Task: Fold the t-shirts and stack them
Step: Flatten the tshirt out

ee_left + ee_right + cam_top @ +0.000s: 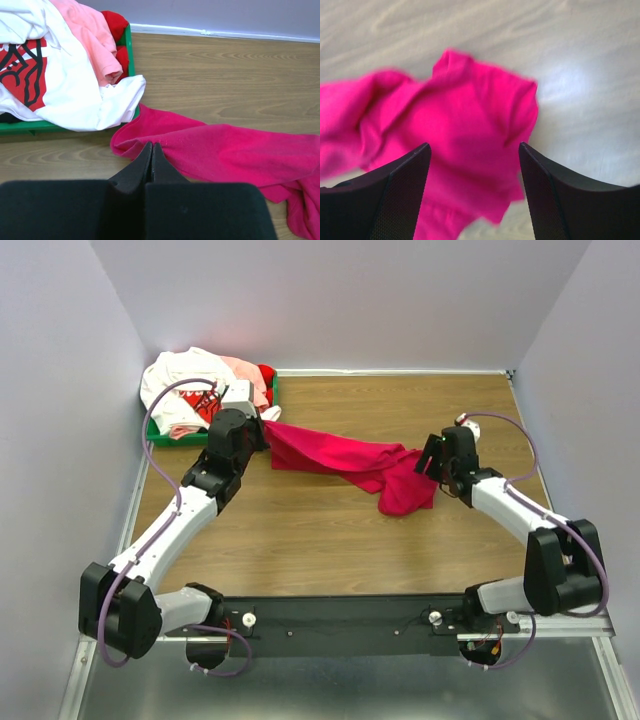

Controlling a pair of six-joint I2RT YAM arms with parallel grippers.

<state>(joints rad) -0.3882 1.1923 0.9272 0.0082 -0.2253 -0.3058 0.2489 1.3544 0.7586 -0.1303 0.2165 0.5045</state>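
Wooden table (330, 540) fills the middle of the top view. The magenta shirt (345, 458) lies across its centre, unfolded, drawn into a long rope-like band from upper left down to a crumpled bunch at right centre. The green tray (175, 439) sits in the upper left corner and holds the other shirts in a loose heap, none folded: white shirt (75, 95) with red print on top, its hem spilling over the tray rim; pale pink shirt (87, 30) behind it; red shirt (114, 22) at the tray's far corner. Left gripper (152, 150): fingers clenched together on the shirt's left edge, just beside the tray. Right gripper (474, 146): released, fingers spread wide over the crumpled right end; that view is blurred, so cannot tell whether it touches the cloth. Judgement: task is early, with the first shirt not yet spread. Risks: with one end pinched, a pull from the left would drag the whole shirt instead of flattening it. The bunched right end invites a grab through several layers, giving a twisted spread. The white hem hangs close to the left pinch and could snag and come out of the tray.
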